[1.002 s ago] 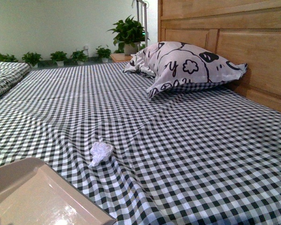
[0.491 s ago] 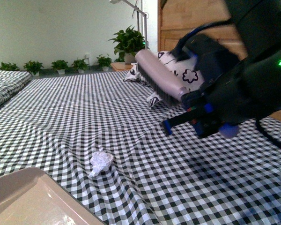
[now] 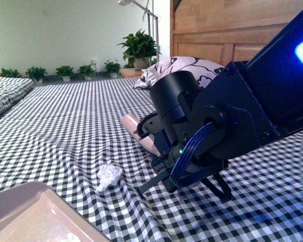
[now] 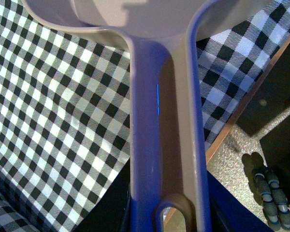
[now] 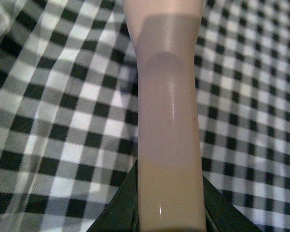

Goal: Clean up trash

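On the checked bed, lying near the dustpan: trash. Beside it, right claw clamping a brush handle; left claw gripping the dustpan handle.

Trash on bedsheet, dustpan front-left, pillow behind
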